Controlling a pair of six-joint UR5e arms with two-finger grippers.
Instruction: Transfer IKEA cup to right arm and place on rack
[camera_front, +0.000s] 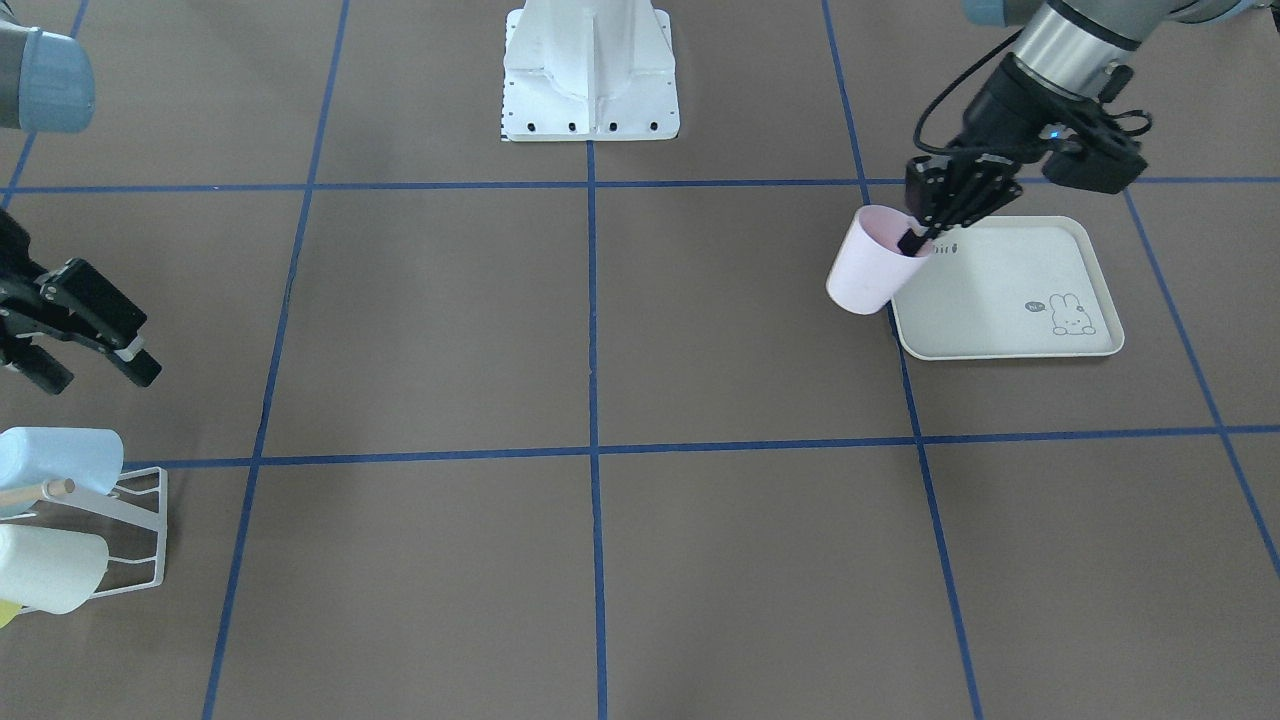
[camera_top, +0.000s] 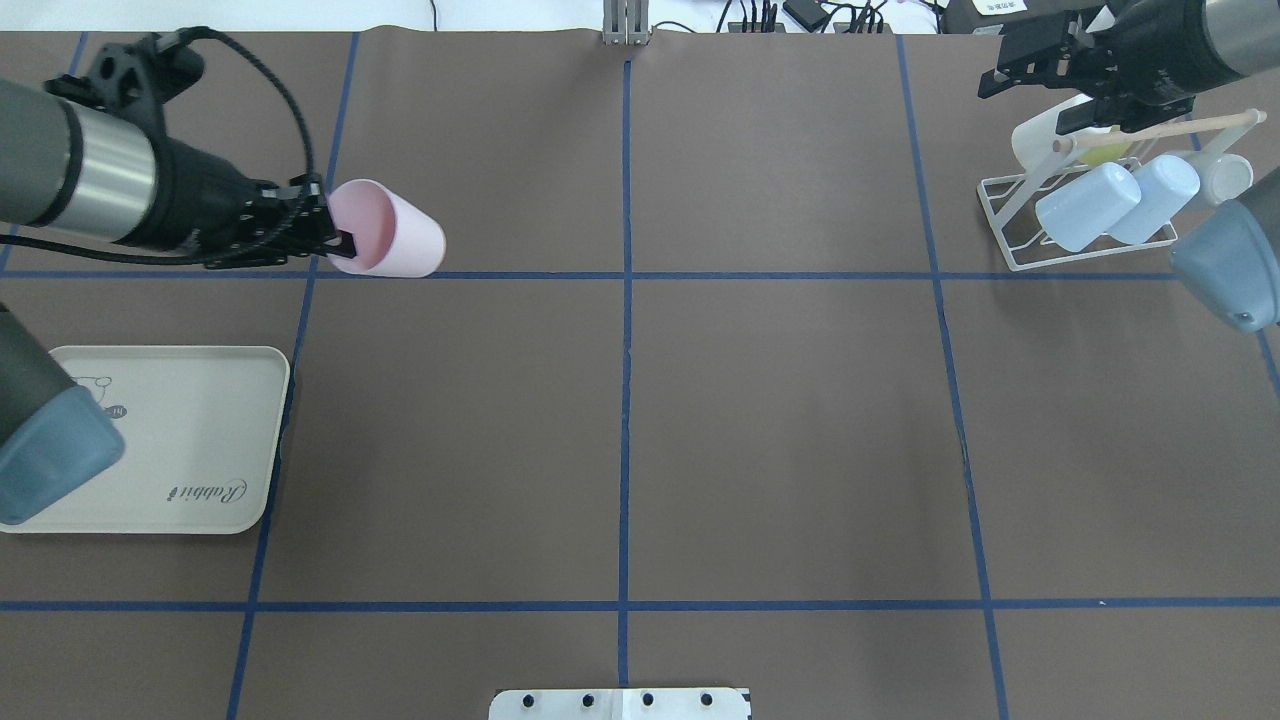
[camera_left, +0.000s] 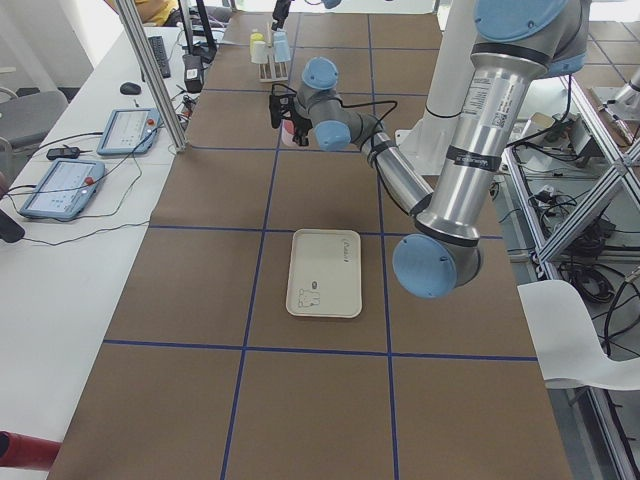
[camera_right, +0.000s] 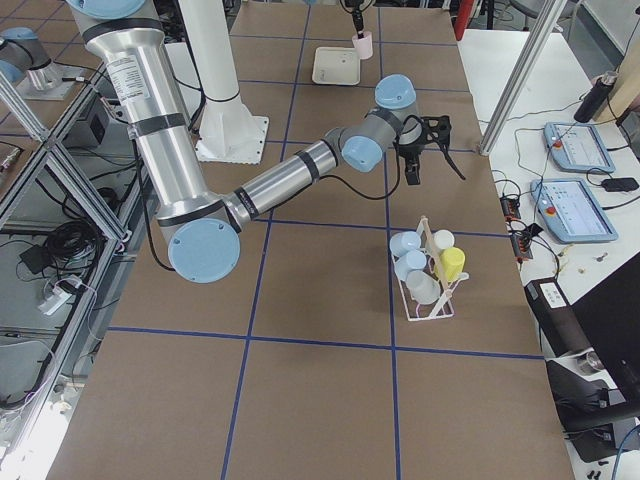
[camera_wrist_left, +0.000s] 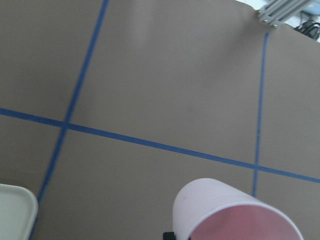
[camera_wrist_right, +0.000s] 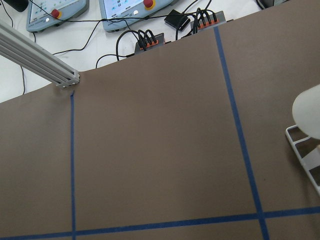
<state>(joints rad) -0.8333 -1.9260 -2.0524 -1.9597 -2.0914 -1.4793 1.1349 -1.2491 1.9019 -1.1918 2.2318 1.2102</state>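
Note:
The pink IKEA cup hangs tilted above the table beside the tray, its mouth toward my left arm. My left gripper is shut on its rim, one finger inside the mouth. The overhead view shows the same cup and left gripper at the far left; the left wrist view shows the cup at the bottom edge. My right gripper is open and holds nothing, hovering close to the white wire rack. From overhead the right gripper sits just beyond the rack.
The rack carries light blue cups, two white ones and a yellow one, under a wooden dowel. A cream rabbit-print tray lies near the left arm. The robot base stands at the table's middle edge. Operator tablets lie beyond the table.

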